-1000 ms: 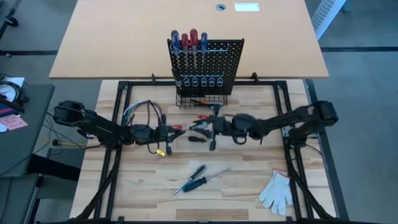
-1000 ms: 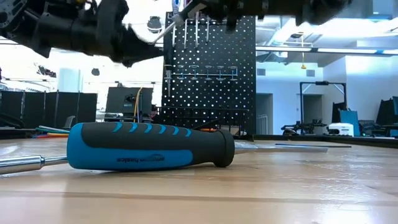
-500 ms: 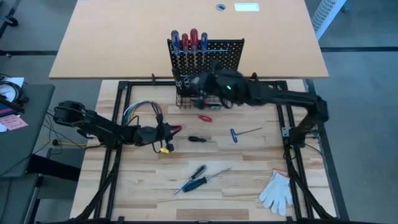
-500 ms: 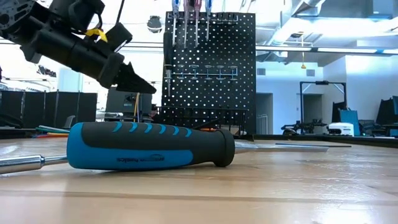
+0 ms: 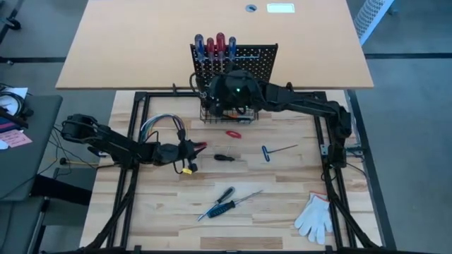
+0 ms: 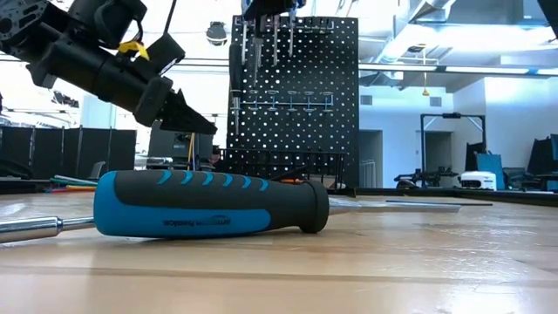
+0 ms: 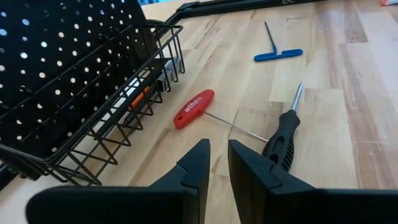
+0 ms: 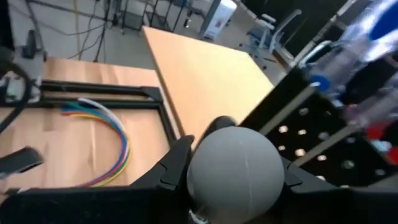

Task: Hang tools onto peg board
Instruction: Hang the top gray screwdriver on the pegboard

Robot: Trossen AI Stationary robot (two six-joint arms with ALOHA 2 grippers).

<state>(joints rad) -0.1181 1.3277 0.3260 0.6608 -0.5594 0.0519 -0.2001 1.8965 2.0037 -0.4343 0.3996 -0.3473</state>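
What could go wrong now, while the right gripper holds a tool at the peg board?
1. The right gripper, shut on the grey-handled tool, is close to the screwdrivers already hung on the peg board; it may knock them out.
2. The tool may miss its ring and fall into the wire basket.

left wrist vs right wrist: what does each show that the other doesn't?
Left wrist only: the left gripper, nearly closed and empty, a red-handled key, a black screwdriver, a blue T-handle key and the wire basket. Right wrist only: the right gripper shut on a grey round handle, the coloured wires, the tan tabletop. Both: the peg board and the wooden table.
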